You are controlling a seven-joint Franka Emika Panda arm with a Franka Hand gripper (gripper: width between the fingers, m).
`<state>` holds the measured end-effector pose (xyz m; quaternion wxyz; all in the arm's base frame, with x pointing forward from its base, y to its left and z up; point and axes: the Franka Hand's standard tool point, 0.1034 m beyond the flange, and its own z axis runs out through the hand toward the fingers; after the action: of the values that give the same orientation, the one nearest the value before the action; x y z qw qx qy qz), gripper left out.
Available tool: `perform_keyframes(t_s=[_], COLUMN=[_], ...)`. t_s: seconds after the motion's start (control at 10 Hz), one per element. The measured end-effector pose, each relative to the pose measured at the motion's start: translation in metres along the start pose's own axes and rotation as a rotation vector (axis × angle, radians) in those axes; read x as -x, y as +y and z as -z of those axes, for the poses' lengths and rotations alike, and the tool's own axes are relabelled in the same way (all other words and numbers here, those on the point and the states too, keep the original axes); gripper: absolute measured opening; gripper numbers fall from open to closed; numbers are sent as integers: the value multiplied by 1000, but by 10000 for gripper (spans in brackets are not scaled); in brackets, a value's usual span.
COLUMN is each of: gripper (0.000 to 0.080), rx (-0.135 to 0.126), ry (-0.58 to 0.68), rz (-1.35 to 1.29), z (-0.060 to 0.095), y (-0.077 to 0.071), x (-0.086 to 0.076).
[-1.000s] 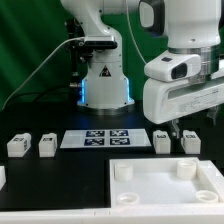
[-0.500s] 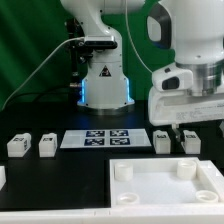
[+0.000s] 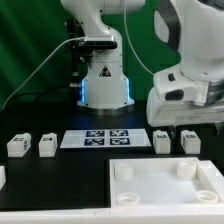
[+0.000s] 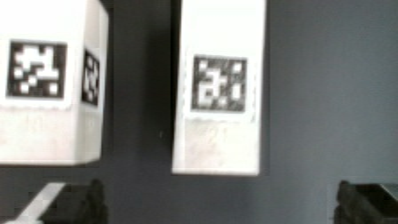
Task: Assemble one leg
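Note:
Four small white tagged legs stand in a row on the black table: two at the exterior view's left (image 3: 16, 145) (image 3: 47, 145) and two at its right (image 3: 162, 142) (image 3: 190, 142). My gripper (image 3: 190, 128) hangs just above the right pair. In the wrist view one leg (image 4: 221, 85) lies centred ahead of the gripper (image 4: 221, 205), with a second leg (image 4: 45, 85) beside it. The dark fingertips (image 4: 71, 200) stand wide apart, open and empty, touching neither leg.
The large white panel (image 3: 150, 195) with round corner sockets lies at the front of the table. The marker board (image 3: 108, 138) lies between the two leg pairs. The robot base (image 3: 105, 85) stands behind it.
The arm has moved a little lower, over the right pair of legs. The legs and panel have not moved.

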<state>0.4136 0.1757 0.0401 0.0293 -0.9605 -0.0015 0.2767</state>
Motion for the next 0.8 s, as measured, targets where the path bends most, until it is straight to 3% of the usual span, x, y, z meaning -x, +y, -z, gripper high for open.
perform_keyframes(t_s=[0.2,0.3,0.4,0.8], gripper=[649,649,649,649], rx=[7,5,14,18], ry=[-234,-280,-370,-358], rz=[-9,-8,-3,7], z=[3,2,-1,-11], y=[-1,-2,1,-7], x=[2,-3,4,0])
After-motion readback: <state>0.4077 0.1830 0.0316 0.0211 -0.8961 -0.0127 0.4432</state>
